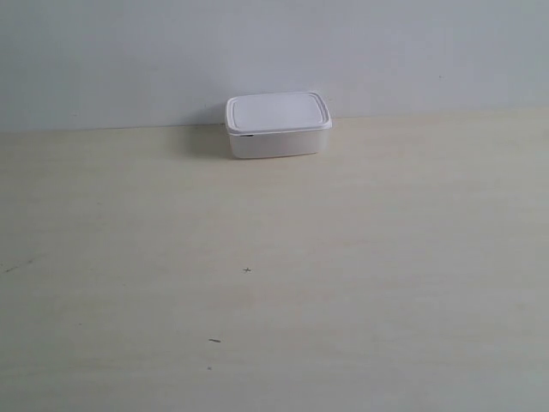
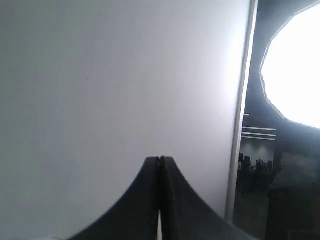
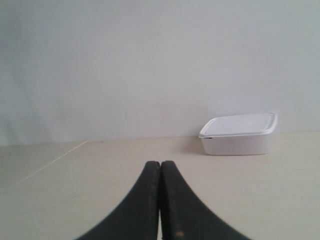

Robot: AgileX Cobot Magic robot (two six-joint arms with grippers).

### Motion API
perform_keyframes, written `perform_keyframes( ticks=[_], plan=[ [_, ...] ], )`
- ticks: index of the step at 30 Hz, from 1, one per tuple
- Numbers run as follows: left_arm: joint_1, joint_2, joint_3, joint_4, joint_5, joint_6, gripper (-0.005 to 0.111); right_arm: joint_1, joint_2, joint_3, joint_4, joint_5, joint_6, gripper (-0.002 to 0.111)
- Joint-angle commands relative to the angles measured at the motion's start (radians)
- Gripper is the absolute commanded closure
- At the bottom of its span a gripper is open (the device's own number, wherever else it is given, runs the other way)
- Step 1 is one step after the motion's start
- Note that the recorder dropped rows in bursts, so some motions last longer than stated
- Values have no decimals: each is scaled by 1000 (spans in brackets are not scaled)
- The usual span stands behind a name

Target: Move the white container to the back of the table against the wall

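The white container (image 1: pixel 277 125) stands lidded at the back of the table (image 1: pixel 274 275), close against the wall (image 1: pixel 274 51). In the right wrist view the same white container (image 3: pixel 239 133) sits far ahead of my right gripper (image 3: pixel 160 162), whose black fingers are pressed together with nothing between them. My left gripper (image 2: pixel 159 158) is shut and empty too, pointing at a plain pale wall (image 2: pixel 115 85); neither container nor table shows in that view. Neither arm appears in the exterior view.
A few tiny dark specks (image 1: pixel 247 270) mark the beige tabletop. In the left wrist view a pale upright edge (image 2: pixel 242 115) ends the wall, with a dark room and a bright round light (image 2: pixel 295 65) beyond.
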Motion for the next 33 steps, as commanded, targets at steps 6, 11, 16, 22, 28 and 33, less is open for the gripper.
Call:
perform_keyframes(
  ticks=[6, 11, 16, 22, 28, 33],
  plan=[
    [120, -52, 4, 28, -9, -1, 107, -264, -6, 5, -3, -2, -3, 108],
    [278, -52, 4, 37, -7, -1, 107, -389, -6, 5, -3, -2, -3, 108],
    [434, -52, 4, 37, -7, -1, 107, -501, -6, 5, -3, -2, -3, 108],
    [534, -52, 4, 37, -7, -1, 107, -545, -6, 5, -3, -2, -3, 108],
    [534, -52, 4, 37, -7, -1, 107, -545, -6, 5, -3, -2, -3, 108],
    [534, -52, 4, 37, -7, -1, 107, -545, -6, 5, -3, -2, -3, 108]
  ],
)
